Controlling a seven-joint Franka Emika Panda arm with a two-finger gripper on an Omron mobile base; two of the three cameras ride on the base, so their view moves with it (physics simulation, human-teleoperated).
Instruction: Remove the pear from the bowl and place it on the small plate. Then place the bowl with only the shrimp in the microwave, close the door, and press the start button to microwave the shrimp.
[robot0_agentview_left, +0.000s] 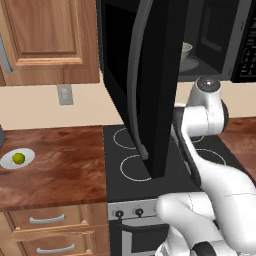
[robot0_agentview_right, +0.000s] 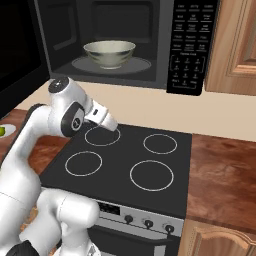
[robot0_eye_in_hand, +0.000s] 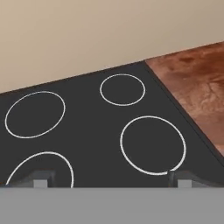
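The microwave (robot0_agentview_right: 161, 47) stands open above the stove, and the pale bowl (robot0_agentview_right: 109, 53) sits on its turntable; the bowl (robot0_agentview_left: 186, 50) also peeks out behind the door. The bowl's wall hides the shrimp. The black door (robot0_agentview_left: 160, 75) swings far out over the cooktop, grey handle (robot0_agentview_left: 136, 75) facing me. The pear (robot0_agentview_left: 18, 158) lies on the small plate (robot0_agentview_left: 28, 160) on the left counter. My gripper (robot0_eye_in_hand: 111, 179) is open and empty, low over the cooktop, its fingertips (robot0_eye_in_hand: 41, 178) wide apart, well below the microwave.
The black cooktop (robot0_agentview_right: 125, 150) has several ring burners. Wooden counter lies to its left (robot0_agentview_left: 65, 165) and right (robot0_agentview_right: 225, 175). The keypad (robot0_agentview_right: 192, 45) is on the microwave's right side. Wooden cabinets (robot0_agentview_left: 45, 35) hang beside it. My arm's wrist (robot0_agentview_left: 207, 107) is close beside the open door.
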